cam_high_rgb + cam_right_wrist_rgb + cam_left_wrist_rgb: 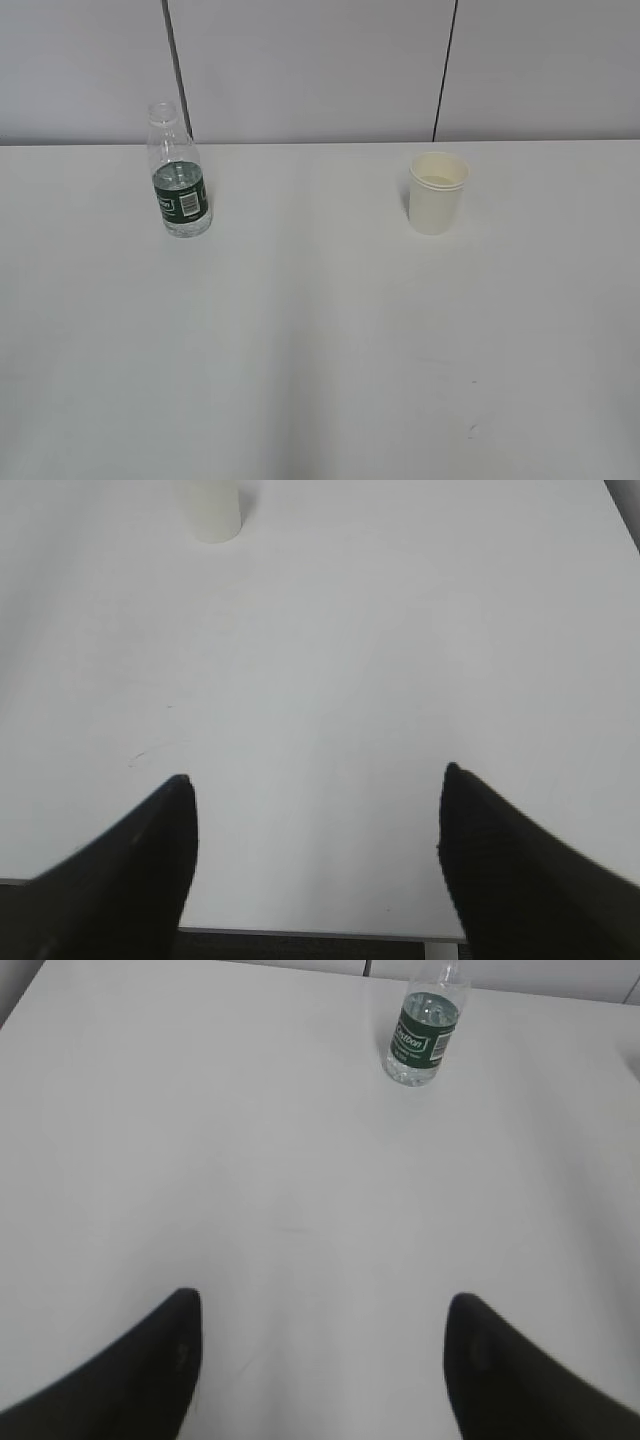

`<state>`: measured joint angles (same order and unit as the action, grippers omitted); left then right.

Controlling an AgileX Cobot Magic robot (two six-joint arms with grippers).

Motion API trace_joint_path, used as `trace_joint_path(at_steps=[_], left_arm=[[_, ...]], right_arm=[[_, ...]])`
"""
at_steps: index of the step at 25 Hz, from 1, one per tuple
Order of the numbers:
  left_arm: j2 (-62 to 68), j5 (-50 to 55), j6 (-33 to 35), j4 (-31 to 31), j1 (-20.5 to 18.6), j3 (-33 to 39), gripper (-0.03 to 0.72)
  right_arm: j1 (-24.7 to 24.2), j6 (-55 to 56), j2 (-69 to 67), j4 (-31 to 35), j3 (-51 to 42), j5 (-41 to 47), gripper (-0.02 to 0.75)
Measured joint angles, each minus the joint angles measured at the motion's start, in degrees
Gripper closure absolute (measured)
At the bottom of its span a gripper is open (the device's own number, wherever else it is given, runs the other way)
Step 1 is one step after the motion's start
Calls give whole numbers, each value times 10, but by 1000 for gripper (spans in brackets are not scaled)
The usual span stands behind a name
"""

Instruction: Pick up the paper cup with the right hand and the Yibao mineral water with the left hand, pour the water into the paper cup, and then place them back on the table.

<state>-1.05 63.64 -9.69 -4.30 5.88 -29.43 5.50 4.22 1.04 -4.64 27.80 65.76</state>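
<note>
The Yibao mineral water (178, 172), a clear uncapped bottle with a dark green label, stands upright at the back left of the white table (320, 350). It shows far ahead in the left wrist view (424, 1025). The cream paper cup (437, 192) stands upright at the back right; only its lower part shows at the top of the right wrist view (208, 510). My left gripper (322, 1305) is open and empty, well short of the bottle. My right gripper (315, 785) is open and empty over the table's near edge. Neither gripper shows in the exterior view.
A grey panelled wall (320, 60) runs behind the table. The table's near edge (300, 935) shows under my right gripper. Faint scuff marks (150, 752) lie on the tabletop.
</note>
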Motion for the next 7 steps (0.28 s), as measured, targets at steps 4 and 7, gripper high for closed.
trace_joint_path(at_steps=[4,7], left_arm=[[0,0,0,0,0,0,219],[0,0,0,0,0,0,219]], right_arm=[[0,0,0,0,0,0,152],[0,0,0,0,0,0,152]])
